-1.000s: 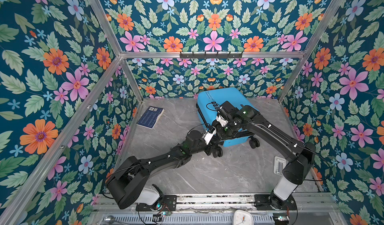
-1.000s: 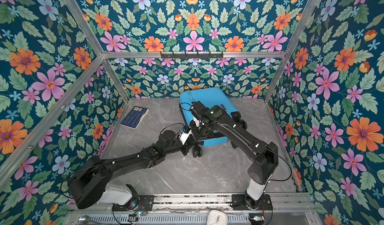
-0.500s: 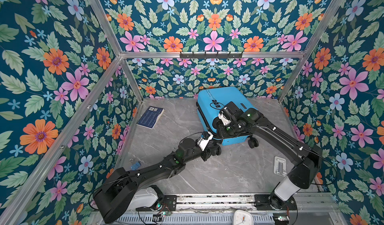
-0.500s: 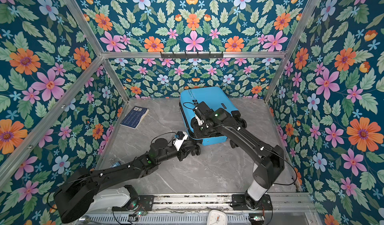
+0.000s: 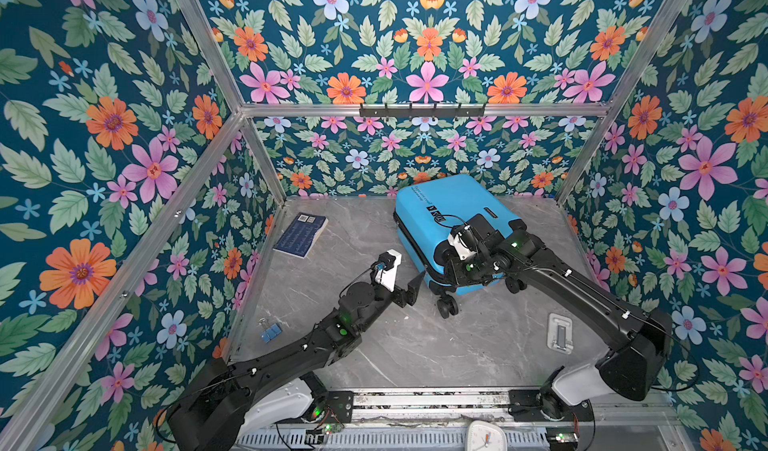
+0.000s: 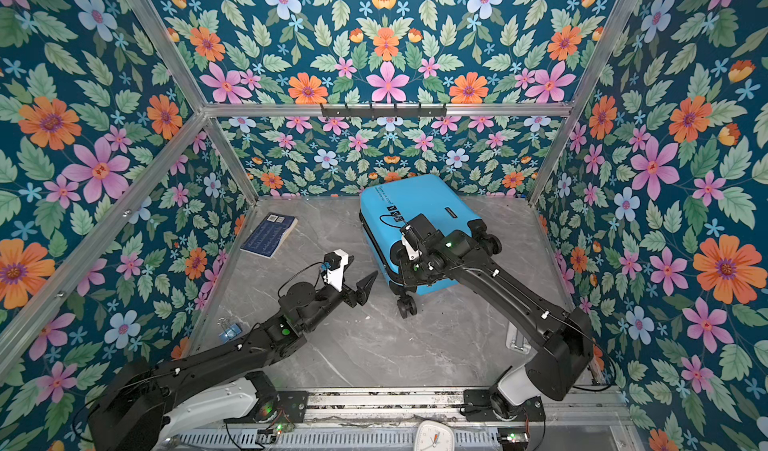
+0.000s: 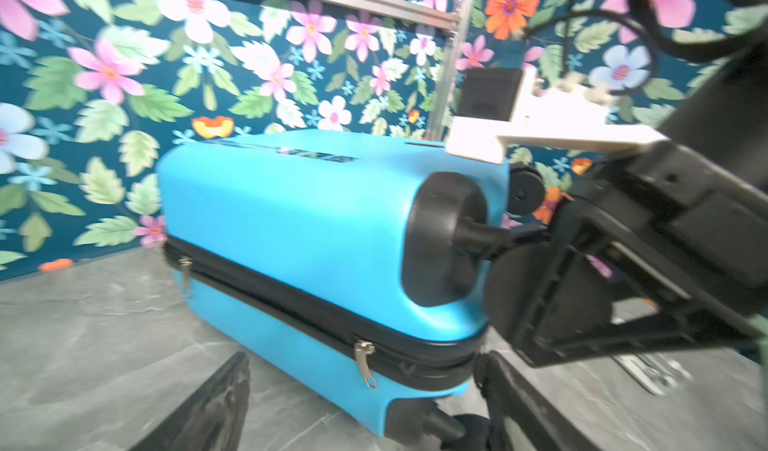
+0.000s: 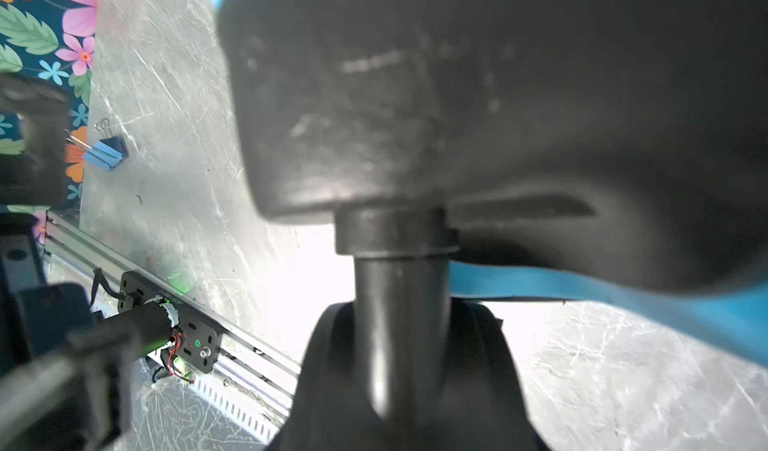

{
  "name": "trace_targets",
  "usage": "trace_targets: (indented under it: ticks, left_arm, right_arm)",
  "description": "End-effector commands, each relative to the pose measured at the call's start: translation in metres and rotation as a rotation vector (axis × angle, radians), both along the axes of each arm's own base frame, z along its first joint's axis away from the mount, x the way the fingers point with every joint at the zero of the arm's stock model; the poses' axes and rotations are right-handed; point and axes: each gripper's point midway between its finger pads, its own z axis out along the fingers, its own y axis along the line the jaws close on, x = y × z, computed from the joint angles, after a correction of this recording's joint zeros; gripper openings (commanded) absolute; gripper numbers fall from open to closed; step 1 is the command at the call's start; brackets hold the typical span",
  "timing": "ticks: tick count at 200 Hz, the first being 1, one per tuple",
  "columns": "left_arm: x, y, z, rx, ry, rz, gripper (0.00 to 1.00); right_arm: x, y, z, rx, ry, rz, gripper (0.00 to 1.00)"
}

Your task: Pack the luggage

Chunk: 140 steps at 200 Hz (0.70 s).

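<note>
Down on the grey table (image 5: 415, 357), in both top views, one luggage (image 5: 440, 216) lies flat and zipped shut at the back, right of centre, wheel end toward the arms. The left gripper (image 5: 409, 289) hangs near its near-left corner, apart from the shell, jaws spread wide, nothing between them. The right gripper (image 5: 455, 268) sits on the wheel end, narrowed onto one spinner wheel of the luggage. Count the rest: one dark-blue book (image 5: 301, 235) by the left wall, one blue binder clip (image 5: 270, 333), one metal plate (image 5: 559, 332), one white clock (image 5: 485, 436) at the front rail.

Left wrist view now: the luggage (image 7: 291, 220) fills the middle, just ahead of two spread fingers (image 7: 216, 403). Two zipper pulls (image 7: 365, 363) hang on its black seam, and the right gripper (image 7: 523, 286) clasps the upper corner's wheel.

Right wrist view: one black wheel housing (image 8: 415, 95) and its stem loom close and blurred. That gripper's own fingers I cannot make out here. One binder clip (image 8: 106, 151) lies beyond.
</note>
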Motion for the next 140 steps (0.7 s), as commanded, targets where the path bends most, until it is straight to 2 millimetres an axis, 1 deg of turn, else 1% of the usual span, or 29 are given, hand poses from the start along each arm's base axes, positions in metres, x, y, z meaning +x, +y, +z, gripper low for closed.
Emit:
trace_targets:
  ticks: [1,15,29,43,52,58,61,67,80,92,108,124,140]
  left_arm:
    - [0.004,0.01,0.008,-0.011,-0.044,0.056,1.0]
    - [0.009,0.01,0.002,-0.001,-0.03,0.081,1.0]
    - [0.012,0.004,-0.012,0.045,-0.026,0.063,0.99]
    - [0.011,-0.006,-0.028,0.077,-0.029,0.018,0.87]
    - [0.006,-0.01,-0.036,0.07,-0.052,-0.021,0.79]
    - [0.002,-0.013,-0.037,0.048,-0.076,-0.045,0.76]
    - [0.0,-0.013,-0.042,0.048,-0.077,-0.055,0.74]
    - [-0.001,-0.015,-0.043,0.028,-0.096,-0.068,0.72]
    - [-0.003,-0.021,-0.055,0.029,-0.093,-0.099,0.66]
    - [-0.008,-0.03,-0.062,0.027,-0.102,-0.159,0.63]
    - [-0.012,-0.039,-0.065,0.002,-0.123,-0.211,0.61]
    - [-0.01,-0.044,-0.069,-0.013,-0.126,-0.226,0.61]
    - [-0.009,-0.053,-0.078,-0.006,-0.113,-0.263,0.62]
  right_arm:
    - [0.018,0.006,0.02,0.071,-0.102,-0.04,0.0]
    - [0.017,0.004,0.021,0.068,-0.112,-0.037,0.0]
    - [0.016,0.0,0.02,0.064,-0.121,-0.035,0.0]
    - [0.015,-0.004,0.019,0.072,-0.125,-0.037,0.0]
    - [0.015,-0.005,0.018,0.079,-0.126,-0.035,0.0]
    - [0.015,-0.007,0.018,0.081,-0.129,-0.035,0.0]
    - [0.014,-0.007,0.017,0.082,-0.129,-0.034,0.0]
    - [0.014,-0.008,0.017,0.086,-0.13,-0.035,0.0]
    - [0.013,-0.009,0.015,0.096,-0.134,-0.027,0.0]
    - [0.01,-0.008,0.013,0.11,-0.135,-0.012,0.0]
    - [0.007,-0.007,0.011,0.126,-0.141,0.008,0.0]
    - [0.005,-0.009,0.008,0.125,-0.156,0.018,0.0]
    - [0.003,-0.015,-0.002,0.108,-0.155,0.01,0.0]
